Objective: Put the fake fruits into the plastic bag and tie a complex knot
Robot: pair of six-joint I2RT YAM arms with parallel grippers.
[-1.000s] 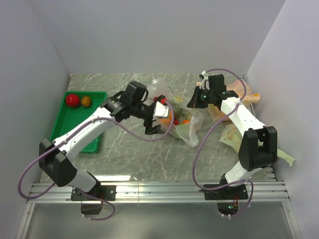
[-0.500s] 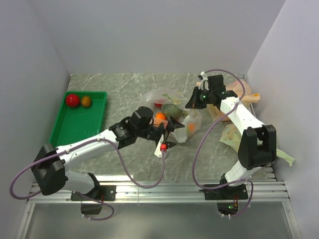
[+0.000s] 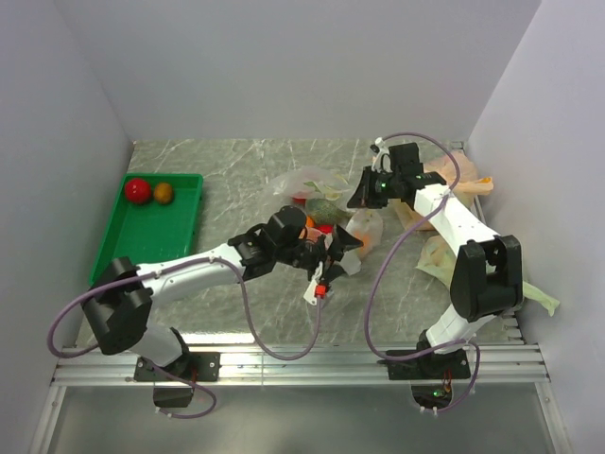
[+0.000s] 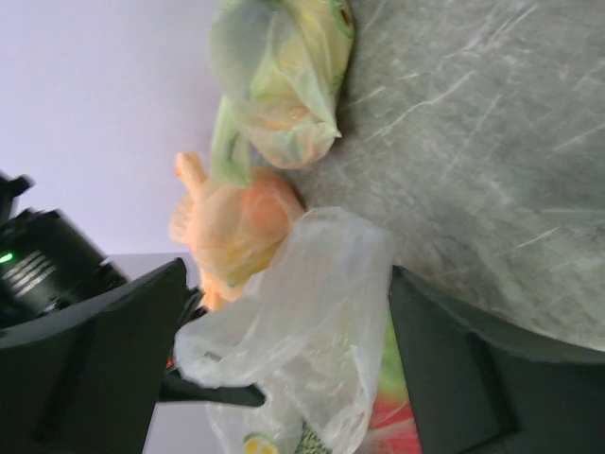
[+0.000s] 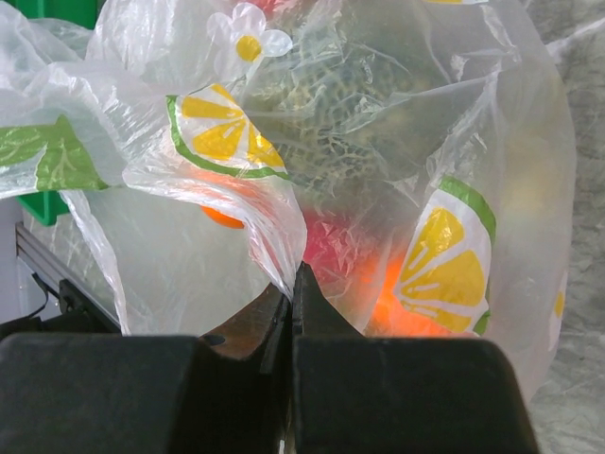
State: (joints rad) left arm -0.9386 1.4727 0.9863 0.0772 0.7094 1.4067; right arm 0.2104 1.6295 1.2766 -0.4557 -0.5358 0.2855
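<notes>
The clear plastic bag (image 3: pixel 333 213) with lemon prints lies mid-table. Through it show a dull green round fruit (image 3: pixel 326 207), an orange ball (image 3: pixel 304 222) and a red ball (image 3: pixel 324 229). A red ball (image 3: pixel 138 189) and an orange ball (image 3: pixel 164 193) lie in the green tray (image 3: pixel 151 241). My left gripper (image 3: pixel 333 248) is open at the bag's near side. In the left wrist view a fold of the bag (image 4: pixel 312 322) hangs between its spread fingers (image 4: pixel 95 359). My right gripper (image 5: pixel 295 274) is shut on a pinch of the bag (image 5: pixel 284 218) at its far right (image 3: pixel 362 196).
An orange-tinted bag (image 3: pixel 468 184) and a pale green bag (image 3: pixel 437 255) lie at the right, by the right arm. Both show in the left wrist view, orange (image 4: pixel 236 222) and green (image 4: pixel 284 85). White walls close in the left, back and right.
My left arm has swung from the bag's far left round to its near side and lowered. The bag has shifted and bunched. The right gripper has kept its hold.
</notes>
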